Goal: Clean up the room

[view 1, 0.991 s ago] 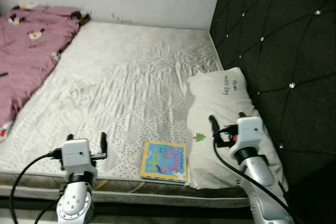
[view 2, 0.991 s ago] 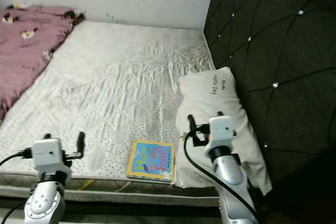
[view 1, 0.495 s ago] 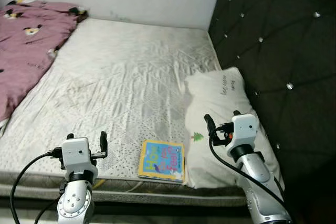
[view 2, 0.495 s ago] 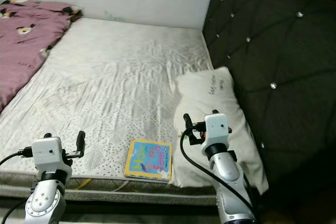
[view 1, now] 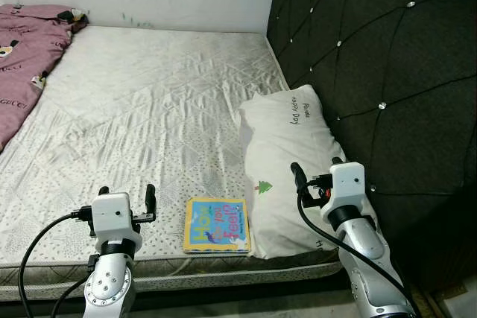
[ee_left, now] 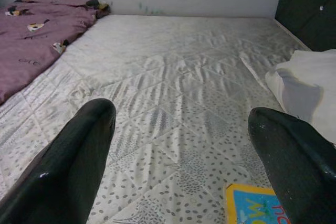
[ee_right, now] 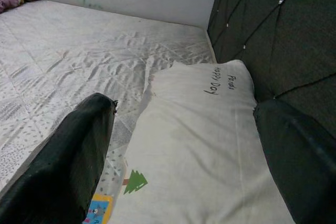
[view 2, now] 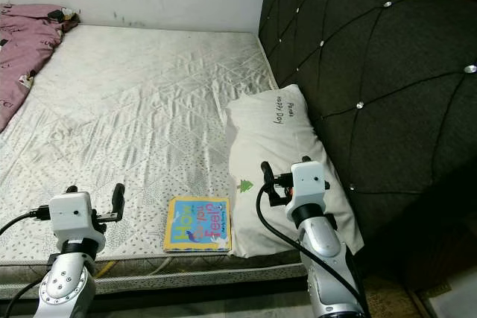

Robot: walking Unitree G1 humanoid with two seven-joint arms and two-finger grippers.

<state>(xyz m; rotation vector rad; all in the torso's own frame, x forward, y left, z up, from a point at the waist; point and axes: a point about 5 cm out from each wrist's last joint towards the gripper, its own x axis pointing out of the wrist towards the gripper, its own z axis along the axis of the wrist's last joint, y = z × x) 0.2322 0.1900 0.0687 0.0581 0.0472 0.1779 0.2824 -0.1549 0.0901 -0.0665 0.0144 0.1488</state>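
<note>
The book (view 1: 217,226) lies at the mattress's (view 1: 149,102) front edge, touching the pillow (view 1: 287,161). Left gripper (view 1: 125,197) and right gripper (view 1: 316,174) hover with jaws wide, holding nothing. Tidying seems hardly begun; the blanket (view 1: 26,57) is crumpled at the far left corner.

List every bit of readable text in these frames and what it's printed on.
"Happy Day", handwritten-style black lettering on the white pillow; a second short word beside it starts with "P" but is too blurred to read.
"How", "You" and "Feel" on the cover of the colourful book; its smallest words are too small to read.
</note>
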